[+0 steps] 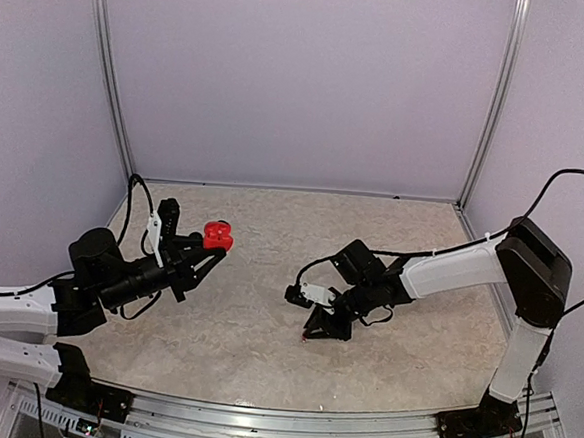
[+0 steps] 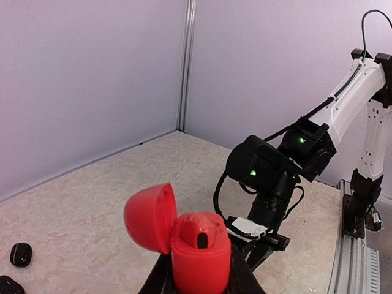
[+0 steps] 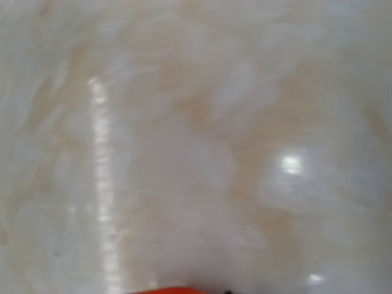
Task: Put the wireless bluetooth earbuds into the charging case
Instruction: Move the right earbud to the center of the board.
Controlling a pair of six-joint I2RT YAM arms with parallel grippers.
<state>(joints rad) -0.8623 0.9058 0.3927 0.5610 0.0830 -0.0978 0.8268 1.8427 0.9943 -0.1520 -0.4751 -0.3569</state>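
My left gripper (image 1: 208, 248) is shut on a red charging case (image 1: 218, 236) and holds it up above the table's left side. In the left wrist view the case (image 2: 199, 257) stands upright between my fingers (image 2: 158, 280) with its lid (image 2: 150, 215) swung open to the left. A dark slot shows in its red insert. My right gripper (image 1: 327, 327) points down at the table's middle, close to the surface. Its wrist view is blurred and its fingers are out of frame. A red sliver (image 3: 171, 290), perhaps a red earbud, shows at the bottom edge.
Two small black items (image 2: 21, 254) (image 2: 7, 285) lie on the table at the lower left of the left wrist view. Whether they are earbuds or cases is unclear. Lilac walls with metal posts (image 1: 109, 76) close in the marbled table (image 1: 264, 327).
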